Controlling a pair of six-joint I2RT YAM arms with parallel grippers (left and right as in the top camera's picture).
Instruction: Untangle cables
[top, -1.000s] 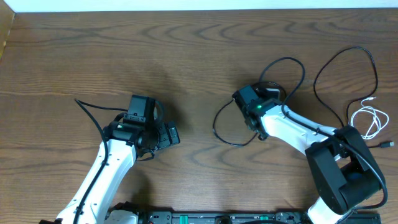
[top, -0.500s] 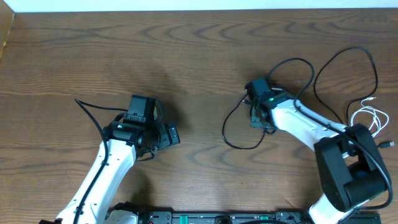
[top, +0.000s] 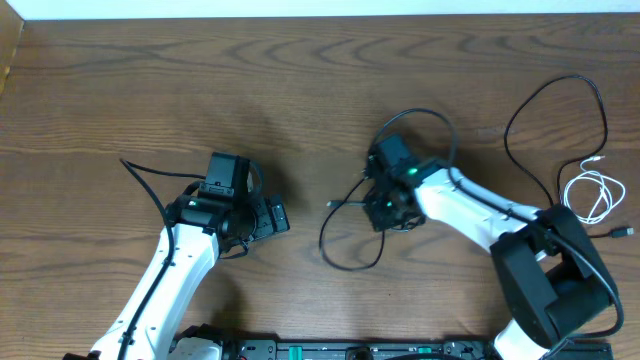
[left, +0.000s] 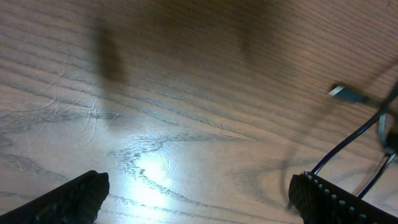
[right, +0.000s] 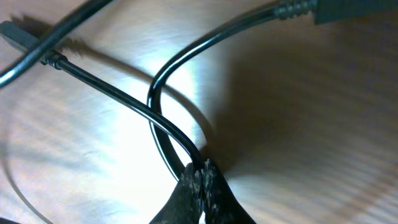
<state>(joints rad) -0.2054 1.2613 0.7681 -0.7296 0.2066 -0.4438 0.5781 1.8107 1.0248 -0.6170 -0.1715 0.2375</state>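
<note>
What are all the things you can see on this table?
table: one, brown wood, under everything
black cable: one, black, looped mid-table, pinched in right tool
black cable loop: one, black, far right; maybe the same cable
white cable: one, white, coiled at right edge
left arm, right arm: two, white and black, reaching from near edge
left tool: one, black, open over bare wood
right tool: one, black, shut on black cable

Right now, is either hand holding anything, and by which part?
Right hand is shut on a black cable, pinching it partway along the cord. Left hand is open and holds nothing.
</note>
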